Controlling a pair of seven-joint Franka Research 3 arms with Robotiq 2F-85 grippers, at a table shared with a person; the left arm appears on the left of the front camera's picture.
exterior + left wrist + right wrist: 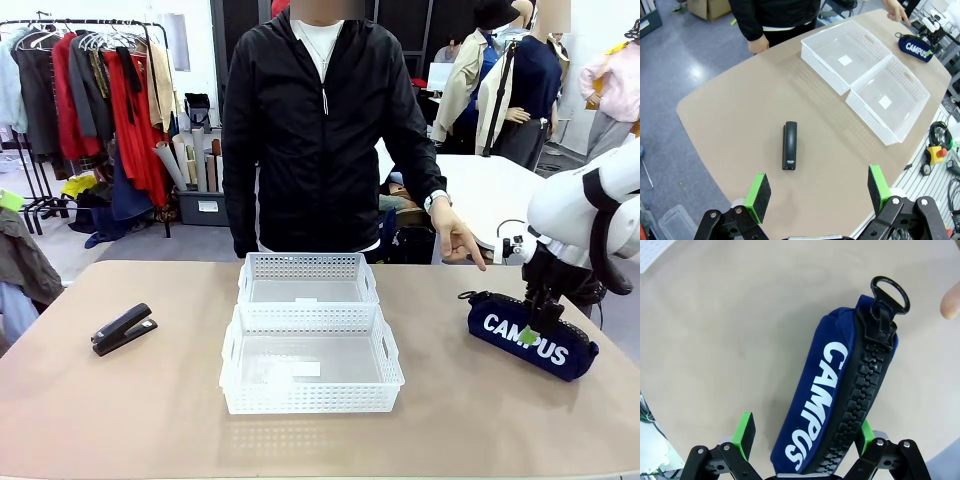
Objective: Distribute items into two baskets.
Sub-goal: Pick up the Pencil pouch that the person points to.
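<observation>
The navy "CAMPUS" pouch [530, 338] lies on the table at the right, its zip facing up in the right wrist view [840, 390]. My right gripper [531, 333] hangs low over it, open, its green pads either side of the pouch's middle. The black stapler [123, 328] lies at the left. My left gripper [818, 187] hovers open high up, off to the side of the stapler [789, 146]. Two white lattice baskets stand end to end mid-table, one near [310, 398], one far [305, 262], both empty.
A person in a black jacket stands at the far edge. One hand [458, 238] points down toward the pouch, its fingertip [951, 302] showing beside the black loop strap [889, 290]. The table's left edge lies to the left of the stapler.
</observation>
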